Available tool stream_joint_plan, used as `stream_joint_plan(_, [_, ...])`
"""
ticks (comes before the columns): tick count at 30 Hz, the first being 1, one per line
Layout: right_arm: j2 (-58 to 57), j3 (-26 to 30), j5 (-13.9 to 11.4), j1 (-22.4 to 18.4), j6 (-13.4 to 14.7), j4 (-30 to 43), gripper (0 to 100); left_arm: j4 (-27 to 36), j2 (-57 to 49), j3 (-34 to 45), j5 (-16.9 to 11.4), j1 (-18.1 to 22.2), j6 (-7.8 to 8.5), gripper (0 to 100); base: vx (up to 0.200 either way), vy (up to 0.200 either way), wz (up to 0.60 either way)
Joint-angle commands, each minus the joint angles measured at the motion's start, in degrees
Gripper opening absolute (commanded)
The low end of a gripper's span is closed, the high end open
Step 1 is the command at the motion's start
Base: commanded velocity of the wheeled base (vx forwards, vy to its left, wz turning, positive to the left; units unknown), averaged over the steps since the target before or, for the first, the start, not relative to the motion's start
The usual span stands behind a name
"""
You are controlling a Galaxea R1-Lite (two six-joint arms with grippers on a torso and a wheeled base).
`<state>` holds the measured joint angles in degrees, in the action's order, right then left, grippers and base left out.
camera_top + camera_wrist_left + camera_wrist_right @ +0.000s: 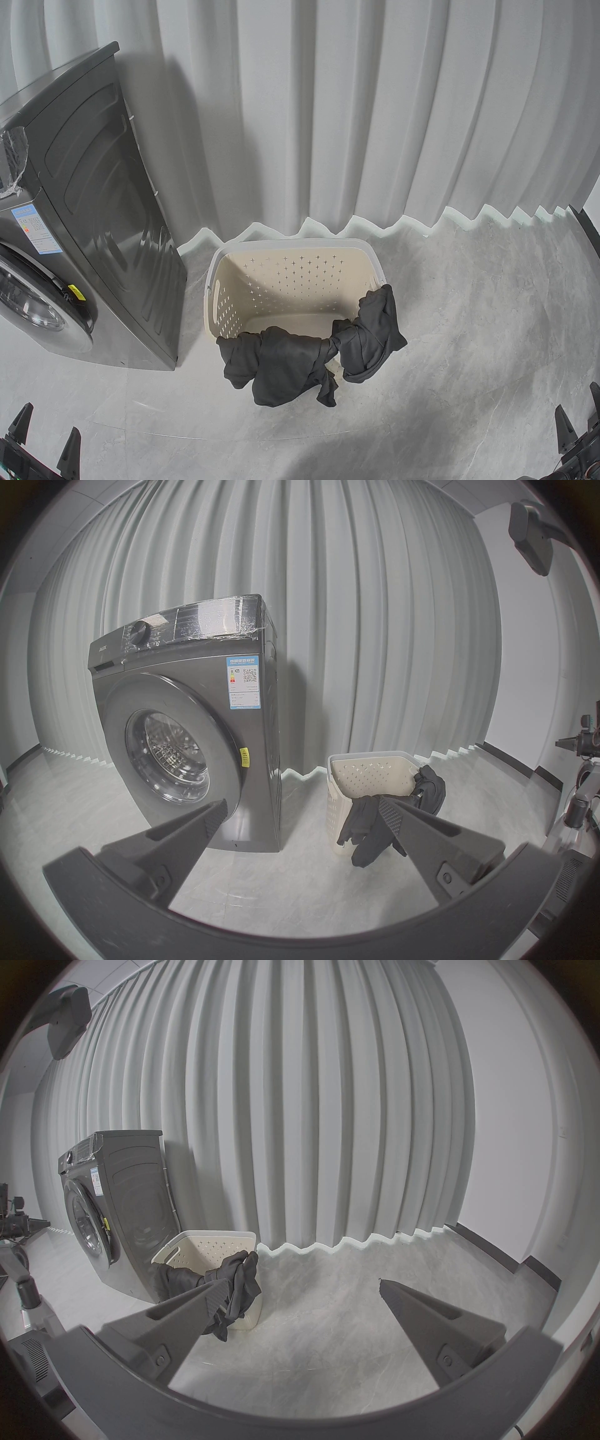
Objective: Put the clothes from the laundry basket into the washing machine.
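Cream plastic, pierced with small holes, makes up the laundry basket [294, 281], which stands on the grey floor [487, 325] in the middle of the head view, before a white pleated curtain [375, 112]. Dark clothes [294, 365] hang over its near rim and right corner, partly inside and partly spilling down the outside. The grey washing machine [94, 206] stands just beside the basket, to the left, its round door slightly ajar. The left hand [49, 431] sits low at the left corner and the right hand [578, 412] low at the right corner. Both are well apart from the basket, with fingers spread and nothing between them.

From the left wrist view, the left hand [302, 808] is open and empty above the floor. The washing machine [187, 730] faces it, and the laundry basket [369, 774] stands next to the machine with the clothes [359, 824] draped over its front edge.

From the right wrist view, the right hand [300, 1286] is likewise open and empty. The laundry basket [206, 1247] lies beyond one finger, with the clothes [240, 1279] hanging over its near corner and the washing machine [119, 1210] behind it.
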<state>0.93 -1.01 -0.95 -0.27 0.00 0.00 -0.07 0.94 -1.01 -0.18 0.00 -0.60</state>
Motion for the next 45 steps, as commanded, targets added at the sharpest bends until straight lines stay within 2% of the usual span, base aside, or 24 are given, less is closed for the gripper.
stream_joint_plan(1, [-0.93, 1.01, -0.02, 0.0, 0.0, 0.0, 100, -0.01, -0.94, 1.01, 0.01, 0.0, -0.02, 100, 0.0, 0.0, 0.0])
stream_joint_plan(6, [-0.93, 1.01, -0.02, 0.0, 0.0, 0.0, 100, -0.01, -0.94, 1.01, 0.01, 0.0, -0.11, 100, 0.0, 0.0, 0.0])
stream_joint_plan(8, [-0.93, 1.01, -0.02, 0.0, 0.0, 0.0, 100, -0.01, -0.94, 1.01, -0.08, 0.0, -0.46, 100, 0.0, 0.2, 0.0])
stream_joint_plan(45, [-0.93, 1.01, -0.02, 0.0, 0.0, 0.0, 100, -0.01, -0.94, 1.01, -0.17, 0.0, -0.46, 100, 0.0, 0.2, 0.0])
